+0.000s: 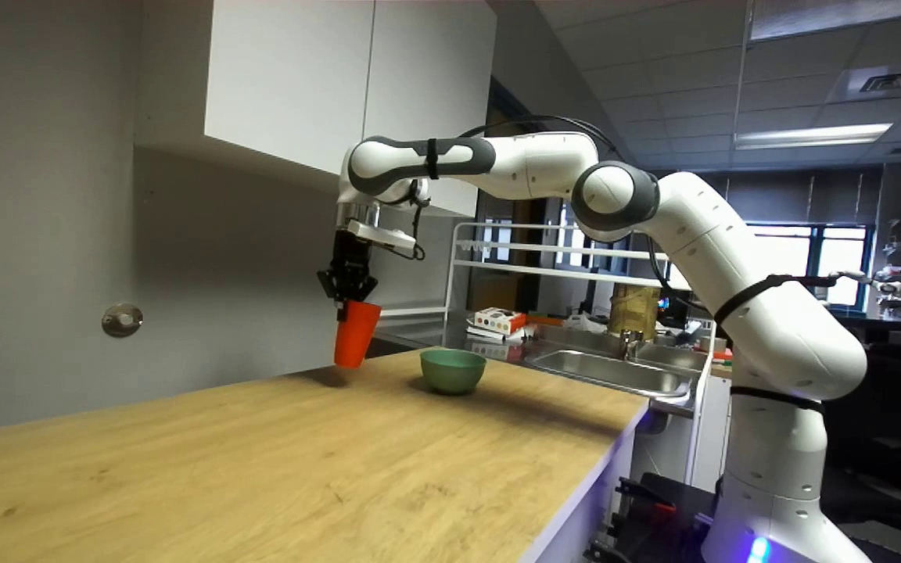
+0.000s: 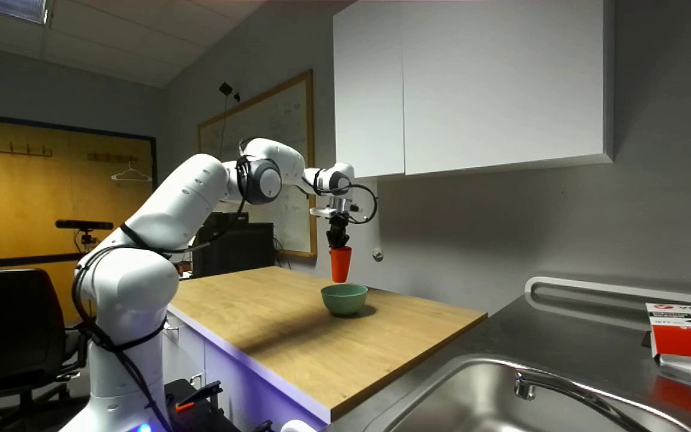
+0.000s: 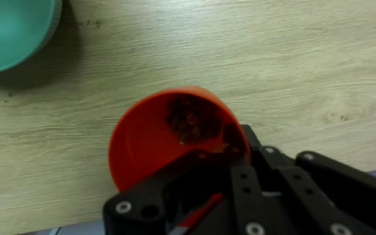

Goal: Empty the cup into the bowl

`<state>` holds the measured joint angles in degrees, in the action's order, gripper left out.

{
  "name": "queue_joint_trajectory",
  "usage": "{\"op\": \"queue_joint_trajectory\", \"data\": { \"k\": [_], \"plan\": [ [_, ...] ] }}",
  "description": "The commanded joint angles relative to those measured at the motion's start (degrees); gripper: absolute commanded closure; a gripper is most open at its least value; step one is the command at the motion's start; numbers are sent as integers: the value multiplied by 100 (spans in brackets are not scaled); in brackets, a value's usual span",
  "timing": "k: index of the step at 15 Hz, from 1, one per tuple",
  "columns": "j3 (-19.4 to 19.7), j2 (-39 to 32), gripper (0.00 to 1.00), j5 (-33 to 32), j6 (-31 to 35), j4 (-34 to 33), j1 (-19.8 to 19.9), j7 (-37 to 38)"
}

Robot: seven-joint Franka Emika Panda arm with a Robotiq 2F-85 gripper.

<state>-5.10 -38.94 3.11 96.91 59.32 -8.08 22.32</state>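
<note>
While your gripper (image 1: 345,303) pinches the cup (image 1: 356,336) at its rim — cup apparently clear of the counter (image 1: 302,461) — the bowl (image 1: 453,375) stands near and to one side, not beneath, toward the sink (image 2: 477,396). Cup: close to upright, slight lean, mouth toward the bowl in an exterior view. Contents: small dark pieces (image 3: 191,122), low inside. Move called for, in judgement: you carry the cup sideways over the bowl, then deepen that same lean
</note>
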Motion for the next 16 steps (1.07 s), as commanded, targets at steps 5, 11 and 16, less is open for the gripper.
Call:
{"op": "queue_joint_trajectory", "data": {
  "k": [5, 11, 16],
  "plan": [
    [92, 1228, 98, 709, 2060, 2558, 422, -154],
    [136, 2146, 98, 1362, 3737, 4340, 641, -459],
    [142, 3142, 98, 1747, 4835, 5904, 747, -780]
  ]
}}
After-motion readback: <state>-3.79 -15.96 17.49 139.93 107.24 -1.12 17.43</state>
